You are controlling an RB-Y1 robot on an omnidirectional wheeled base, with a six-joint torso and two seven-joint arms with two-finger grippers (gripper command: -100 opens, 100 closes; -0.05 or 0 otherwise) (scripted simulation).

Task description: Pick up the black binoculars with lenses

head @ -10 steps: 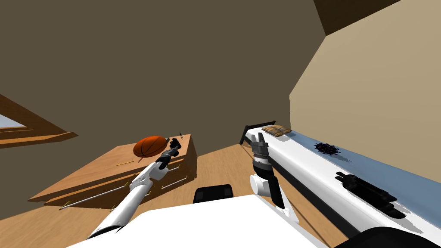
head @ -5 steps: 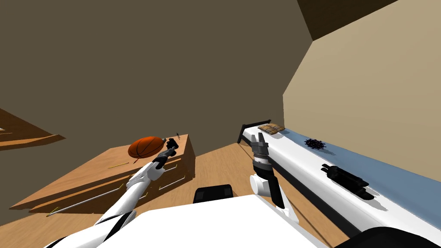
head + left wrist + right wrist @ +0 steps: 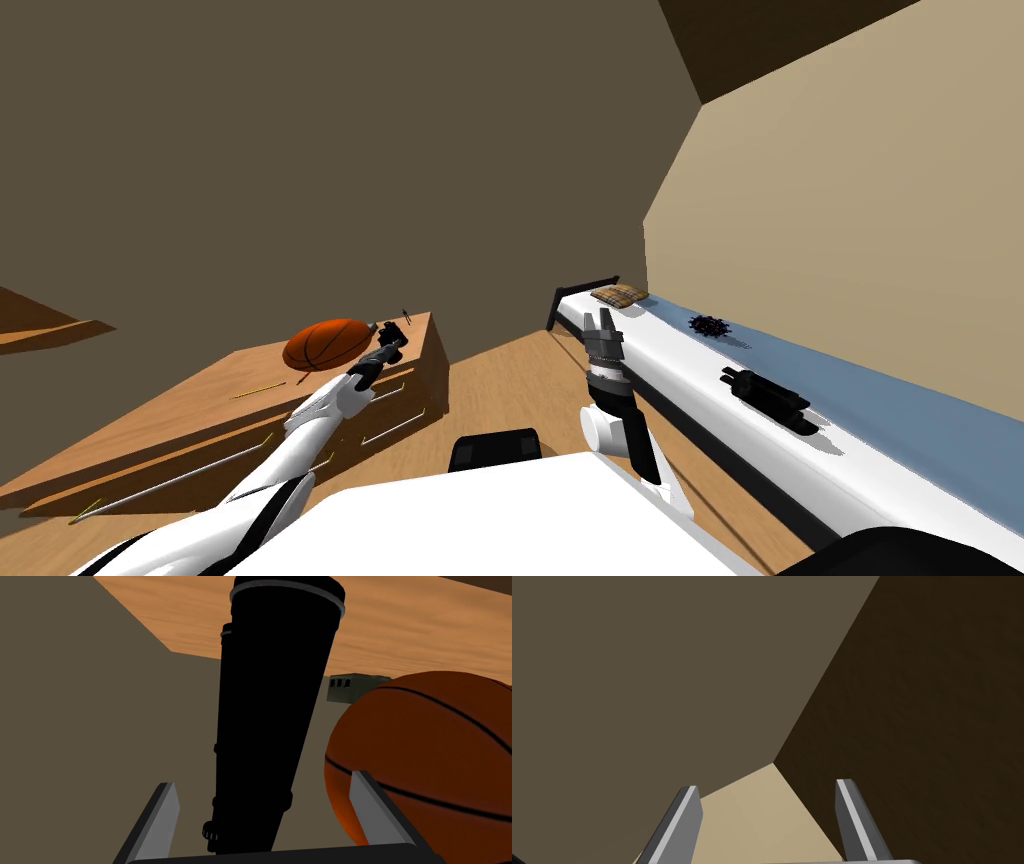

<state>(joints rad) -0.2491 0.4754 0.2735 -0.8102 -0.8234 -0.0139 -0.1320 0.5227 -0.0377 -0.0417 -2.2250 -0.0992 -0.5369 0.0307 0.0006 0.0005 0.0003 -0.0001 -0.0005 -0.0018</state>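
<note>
Black, tapered, silver-ringed binoculars (image 3: 270, 716): between the spread fingers of the left gripper (image 3: 263, 780), touching neither. Orange basketball (image 3: 430, 756) just beside. Right gripper (image 3: 767, 785): spread.

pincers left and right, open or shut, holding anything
Left pincer: open, straddling the black binoculars, not gripping them.
Right pincer: open, empty.

**Matt black on grained wood**

The black binoculars (image 3: 270, 726) looked dead matt, without sheen, apart from a thin pale ring at the wide end. The basketball (image 3: 430, 756) was smooth orange with black seams. The tabletop (image 3: 180, 410) and floor (image 3: 510, 385) showed warm wood grain. On the smooth white bed (image 3: 680, 370) lay a plaid cloth cushion (image 3: 618, 295). The fingers (image 3: 165, 816) of the left claw (image 3: 264, 781) were flat, matt grey.
</note>
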